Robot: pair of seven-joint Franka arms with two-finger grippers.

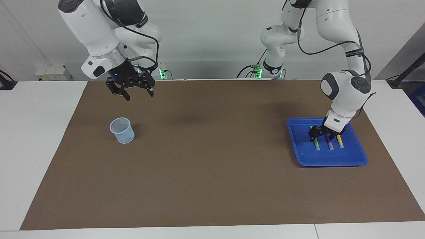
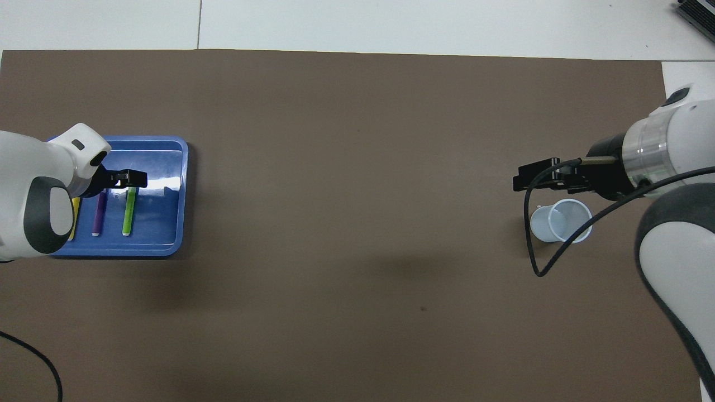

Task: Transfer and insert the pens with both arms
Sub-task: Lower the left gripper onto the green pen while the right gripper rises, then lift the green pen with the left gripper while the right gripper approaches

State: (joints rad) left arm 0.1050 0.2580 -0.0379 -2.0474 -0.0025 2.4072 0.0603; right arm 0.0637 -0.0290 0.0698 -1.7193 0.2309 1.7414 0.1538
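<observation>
- Facing view is showing three pens lying side by side in the blue tray point(image 1: 360, 156) at the left arm's end of the brown mat point(image 1: 212, 186); each is lying with its long axis running toward and away from the robots, whitish cap at the end farther from the robots.
- The green pen point(image 1: 317, 145) is lying toward the table's middle, the purple pen point(image 1: 330, 145) in the centre, and the yellow pen point(image 1: 340, 142) toward the table's end; they are lying apart and nearly parallel.
- The left gripper point(image 1: 321, 135) is hanging low inside the tray, its fingers spread apart and pointing down over the pens' cap ends, one tip by the green pen; nothing is being grasped.
- The pale mesh cup point(image 1: 122, 130) is standing upright on the mat toward the right arm's end, and nothing is showing inside it.
- The right gripper point(image 1: 136, 92) is hovering in the air over bare mat near the cup, fingers released and spread, carrying nothing.
- The overhead view is showing the green pen point(image 2: 129, 212) and purple pen point(image 2: 98, 215) at nearly full length, while the left arm's white wrist is covering most of the yellow pen point(image 2: 74, 215); the facing view is showing only the cap ends.
- The overhead view is looking into the cup point(image 2: 561, 221), and its inside is appearing bare.
</observation>
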